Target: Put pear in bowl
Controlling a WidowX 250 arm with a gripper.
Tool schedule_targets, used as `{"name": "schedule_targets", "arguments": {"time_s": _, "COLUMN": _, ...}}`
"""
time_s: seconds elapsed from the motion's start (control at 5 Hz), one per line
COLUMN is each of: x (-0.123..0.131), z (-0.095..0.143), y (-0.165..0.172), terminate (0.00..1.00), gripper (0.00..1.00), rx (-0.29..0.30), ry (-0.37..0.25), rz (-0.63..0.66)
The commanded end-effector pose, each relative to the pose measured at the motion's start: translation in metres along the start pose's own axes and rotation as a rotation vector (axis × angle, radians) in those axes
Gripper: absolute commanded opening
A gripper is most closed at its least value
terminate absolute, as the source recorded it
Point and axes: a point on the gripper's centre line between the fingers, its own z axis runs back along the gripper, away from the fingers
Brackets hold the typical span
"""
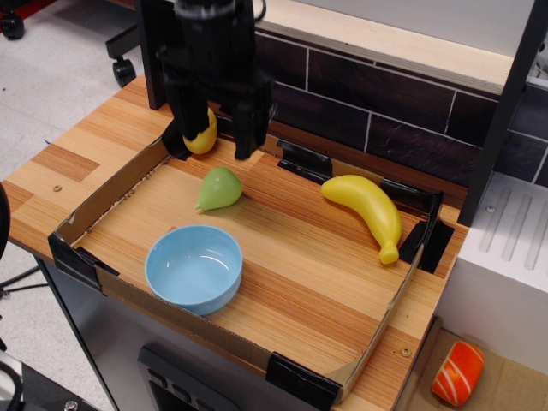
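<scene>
Item: my pincer (216, 137), black, jaws spread apart and grasping nothing, poised above the tray's far-left corner. Item: pear (219, 188), light green, lying on the wooden tray floor (308, 257) just below my fingertips, untouched. Item: bowl (193, 267), light blue, at 7 o'clock from the pear, nothing in it. Item: yellow speckled lump (202, 135), partly hidden behind my right finger. Item: banana (366, 211), at 3 o'clock from the pear, well apart.

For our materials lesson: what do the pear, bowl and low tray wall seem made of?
Pear: probably smooth plastic, uniform green with a soft sheen. Bowl: likely glossy plastic, showing bright reflections inside. Tray wall: cardboard by its look, matte brown, thin edge.
</scene>
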Motion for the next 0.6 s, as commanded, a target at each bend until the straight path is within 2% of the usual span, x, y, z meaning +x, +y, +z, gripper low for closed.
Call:
{"name": "schedule_targets", "arguments": {"time_s": 0.0, "x": 0.016, "z": -0.029, "y": 0.003, "terminate": 0.0, "gripper": 1.0, "rx": 0.065, "ry": -0.019, "rz": -0.004}}
{"name": "schedule_targets", "arguments": {"time_s": 0.4, "x": 0.012, "z": -0.049, "y": 0.004, "terminate": 0.0, "gripper": 1.0, "rx": 0.11, "ry": 0.002, "rz": -0.02}}
